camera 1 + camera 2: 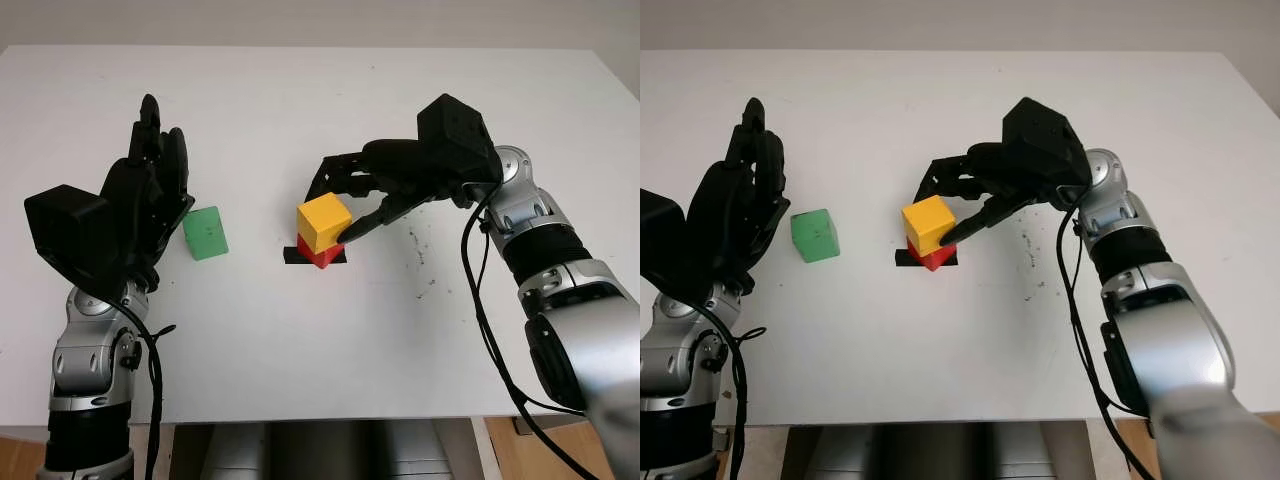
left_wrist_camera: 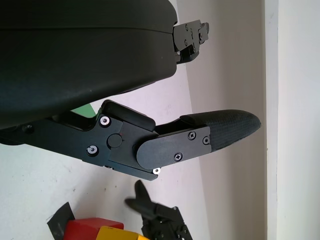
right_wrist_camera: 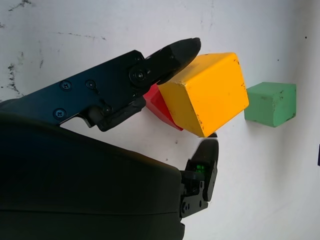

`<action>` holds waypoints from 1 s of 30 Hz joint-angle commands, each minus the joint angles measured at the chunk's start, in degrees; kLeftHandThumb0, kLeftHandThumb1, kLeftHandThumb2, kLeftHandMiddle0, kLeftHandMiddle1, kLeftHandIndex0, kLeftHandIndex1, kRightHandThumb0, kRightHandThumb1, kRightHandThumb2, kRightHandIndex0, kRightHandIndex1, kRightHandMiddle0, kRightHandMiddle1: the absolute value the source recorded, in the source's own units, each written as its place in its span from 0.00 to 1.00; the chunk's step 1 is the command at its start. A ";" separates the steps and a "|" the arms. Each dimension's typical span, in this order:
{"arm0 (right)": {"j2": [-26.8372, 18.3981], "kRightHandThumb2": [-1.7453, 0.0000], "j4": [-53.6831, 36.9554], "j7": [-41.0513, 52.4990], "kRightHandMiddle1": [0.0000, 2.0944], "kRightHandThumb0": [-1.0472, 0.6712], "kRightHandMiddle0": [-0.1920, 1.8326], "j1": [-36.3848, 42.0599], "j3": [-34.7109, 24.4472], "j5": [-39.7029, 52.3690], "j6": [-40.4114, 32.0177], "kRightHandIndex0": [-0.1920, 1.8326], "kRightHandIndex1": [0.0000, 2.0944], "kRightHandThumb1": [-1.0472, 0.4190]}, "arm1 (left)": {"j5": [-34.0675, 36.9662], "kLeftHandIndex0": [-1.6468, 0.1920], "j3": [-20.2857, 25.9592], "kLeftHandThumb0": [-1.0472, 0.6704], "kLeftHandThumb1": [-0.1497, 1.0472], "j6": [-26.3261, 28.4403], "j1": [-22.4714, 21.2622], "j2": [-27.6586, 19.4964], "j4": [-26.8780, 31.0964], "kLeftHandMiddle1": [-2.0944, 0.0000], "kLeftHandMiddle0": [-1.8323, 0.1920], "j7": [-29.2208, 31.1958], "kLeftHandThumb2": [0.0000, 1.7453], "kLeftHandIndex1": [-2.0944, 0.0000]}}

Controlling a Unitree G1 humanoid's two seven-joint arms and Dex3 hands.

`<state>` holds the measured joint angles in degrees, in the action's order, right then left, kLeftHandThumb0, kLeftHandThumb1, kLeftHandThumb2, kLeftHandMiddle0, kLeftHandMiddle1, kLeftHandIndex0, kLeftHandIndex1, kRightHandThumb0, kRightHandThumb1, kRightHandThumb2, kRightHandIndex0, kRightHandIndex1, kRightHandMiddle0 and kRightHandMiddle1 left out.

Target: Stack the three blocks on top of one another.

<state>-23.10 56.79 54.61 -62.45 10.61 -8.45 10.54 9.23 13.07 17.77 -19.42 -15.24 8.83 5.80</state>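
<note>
Right hand point(image 1: 345, 205) releases the yellow block point(image 1: 323, 221), sitting on the red block point(image 1: 322, 256) at frame centre. Green block point(image 1: 206, 233) waits unstacked on the tabletop point(image 1: 300, 340) beside the open left hand point(image 1: 150, 185), left of centre.

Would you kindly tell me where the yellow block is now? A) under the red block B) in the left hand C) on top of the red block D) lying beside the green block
C: the yellow block sits on the red block, with the right hand opening to release it.
</note>
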 commanded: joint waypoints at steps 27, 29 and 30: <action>0.43 0.78 -20.56 -12.12 0.00 0.18 0.00 8.33 -16.02 18.12 -16.83 0.00 0.00 0.00 | -14.17 0.85 0.48 0.21 1.00 -8.61 4.33 -6.23 1.86 0.95 0.80 -5.40 0.13 0.94; 0.86 0.75 -21.54 -13.03 0.00 0.21 0.00 9.54 -17.09 19.76 -17.37 0.00 0.00 0.00 | -17.76 0.82 0.11 0.20 1.00 -7.00 5.17 -9.09 3.18 0.95 0.77 -4.42 0.09 0.94; 0.96 0.74 -21.93 -13.30 0.00 0.22 0.00 9.99 -17.30 20.25 -17.49 0.00 0.00 0.00 | -18.67 0.81 0.10 0.21 0.99 -6.39 5.42 -9.92 3.65 0.95 0.76 -3.87 0.06 0.94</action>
<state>-22.67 36.39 41.58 -53.27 -6.05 10.99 -6.57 -8.39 13.65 10.96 -14.60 -23.69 10.77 1.44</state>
